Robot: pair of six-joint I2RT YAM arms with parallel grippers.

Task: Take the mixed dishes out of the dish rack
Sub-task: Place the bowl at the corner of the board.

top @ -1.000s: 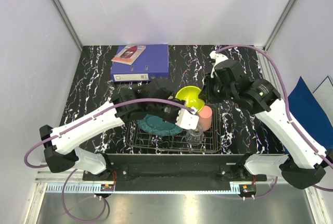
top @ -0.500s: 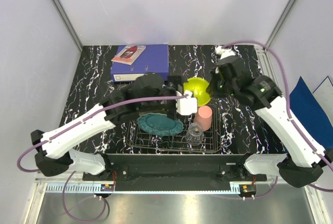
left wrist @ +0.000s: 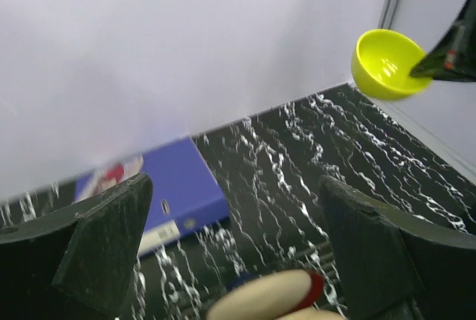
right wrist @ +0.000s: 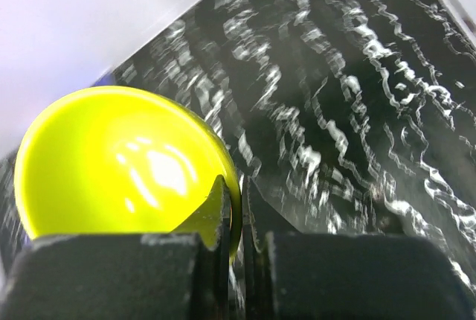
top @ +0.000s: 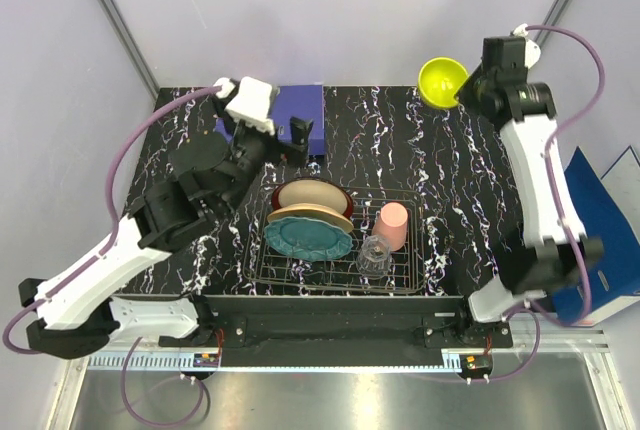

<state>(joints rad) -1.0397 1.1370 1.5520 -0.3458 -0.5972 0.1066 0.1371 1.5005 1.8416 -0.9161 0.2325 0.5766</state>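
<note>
The right gripper (right wrist: 232, 193), pinching the rim of a small yellow-green bowl (top: 441, 81), holds it aloft near the far right corner, clear of the silver wire dish rack (top: 419, 245), likely for setting down; the left gripper (top: 288, 136) hangs empty, fingers apart.

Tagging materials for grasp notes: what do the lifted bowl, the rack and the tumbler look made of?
Yellow-green bowl: likely glossy plastic, uniform colour with soft highlights. Dish rack: silvery metal wire grid. Tumbler: clear, probably glass, though plastic is possible.
</note>
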